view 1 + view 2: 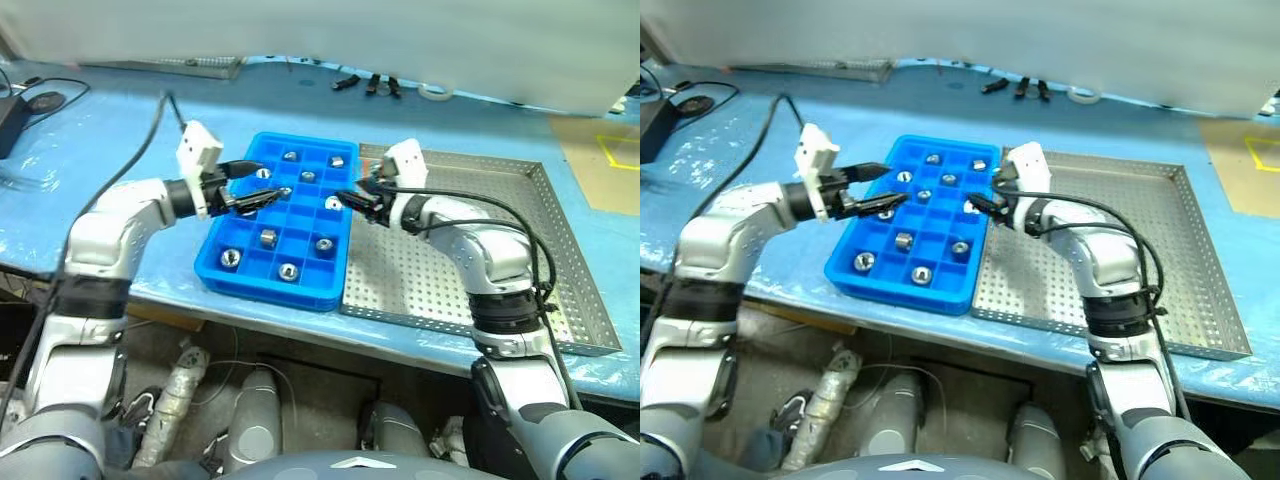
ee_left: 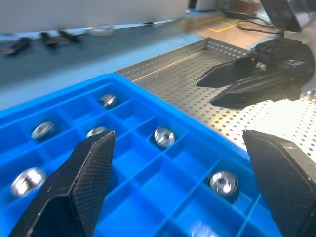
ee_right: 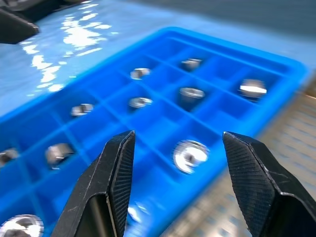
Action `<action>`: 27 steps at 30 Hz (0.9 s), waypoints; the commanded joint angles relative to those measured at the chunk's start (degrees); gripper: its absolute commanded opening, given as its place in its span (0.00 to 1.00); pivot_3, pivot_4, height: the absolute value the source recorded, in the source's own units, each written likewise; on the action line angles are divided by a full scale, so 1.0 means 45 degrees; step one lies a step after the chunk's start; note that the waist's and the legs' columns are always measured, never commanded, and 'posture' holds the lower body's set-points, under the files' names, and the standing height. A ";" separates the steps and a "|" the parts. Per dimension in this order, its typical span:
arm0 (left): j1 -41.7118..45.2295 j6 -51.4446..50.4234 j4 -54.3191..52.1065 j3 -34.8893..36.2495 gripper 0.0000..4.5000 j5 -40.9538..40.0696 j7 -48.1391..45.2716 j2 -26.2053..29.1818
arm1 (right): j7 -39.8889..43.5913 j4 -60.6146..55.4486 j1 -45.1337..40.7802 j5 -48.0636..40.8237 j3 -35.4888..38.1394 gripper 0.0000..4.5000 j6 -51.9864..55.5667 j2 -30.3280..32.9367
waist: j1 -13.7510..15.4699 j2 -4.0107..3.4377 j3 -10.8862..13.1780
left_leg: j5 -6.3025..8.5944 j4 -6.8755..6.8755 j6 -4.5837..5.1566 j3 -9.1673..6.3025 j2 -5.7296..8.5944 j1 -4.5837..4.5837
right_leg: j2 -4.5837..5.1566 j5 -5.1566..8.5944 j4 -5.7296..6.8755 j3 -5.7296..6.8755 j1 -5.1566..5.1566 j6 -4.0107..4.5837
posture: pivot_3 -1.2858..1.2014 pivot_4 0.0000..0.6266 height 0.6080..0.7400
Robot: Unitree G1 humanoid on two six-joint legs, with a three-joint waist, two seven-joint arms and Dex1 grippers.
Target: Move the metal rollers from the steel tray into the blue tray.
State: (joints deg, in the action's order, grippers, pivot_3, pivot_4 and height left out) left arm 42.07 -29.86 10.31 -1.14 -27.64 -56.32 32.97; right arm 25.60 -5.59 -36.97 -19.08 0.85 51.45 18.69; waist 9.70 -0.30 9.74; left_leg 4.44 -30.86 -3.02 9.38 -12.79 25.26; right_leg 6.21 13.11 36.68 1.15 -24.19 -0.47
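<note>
Metal rollers (image 1: 268,237) sit one per compartment in the blue tray (image 1: 213,268), centre of the left eye view; about eleven visible, scattered across the grid. Steel tray (image 1: 560,215) lies just right of it, touching or nearly so, on the blue-covered table (image 1: 90,130); its perforated floor looks bare, so the transfer looks close to done. Left gripper (image 1: 252,186) hovers over the blue tray's upper-left part, fingers (image 2: 89,173) spread wide, nothing between them. Right gripper (image 1: 352,196) sits at the tray's right rim, fingers (image 3: 116,173) parted, released, nothing held. Rollers likely rigid, dense for their size, smooth and slippery, prone to roll; best pinched across the round sides, square on, and low
</note>
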 commanded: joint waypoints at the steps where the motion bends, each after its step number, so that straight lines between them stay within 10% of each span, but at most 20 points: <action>1: 0.1186 0.1056 0.1296 -0.0500 0.96 0.0571 -0.0830 -0.0616 | -0.0982 -0.0867 0.0475 0.0303 0.0908 0.66 -0.0337 0.0214 | -0.0255 0.0000 0.0000 | 0.0001 0.0000 0.0002 0.0000 -0.0003 0.0009 | -0.0002 0.0000 -0.0003 0.0004 -0.0001 -0.0001 | 0.47 0.24 1.00; 27: 0.2970 0.2417 0.4089 -0.0947 0.96 0.2022 -0.2764 -0.2296 | -0.5067 0.3343 0.2250 0.3037 0.1644 0.66 -0.4604 -0.0678 | -0.1285 0.0001 0.0001 | 0.0105 -0.0099 0.0283 0.0123 -0.0002 -0.0011 | 0.0001 0.0003 -0.0031 -0.0021 0.0005 0.0012 | 0.44 0.24 1.00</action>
State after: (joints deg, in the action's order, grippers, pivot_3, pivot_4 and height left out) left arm 55.40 -18.74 31.01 -6.50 -18.57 -68.60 21.98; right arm 3.09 9.49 -26.15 -5.91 6.69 32.33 15.03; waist 3.92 -0.29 9.74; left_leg 4.92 -31.31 -1.72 9.93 -12.79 25.21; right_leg 6.21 13.12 36.53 1.06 -24.17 -0.41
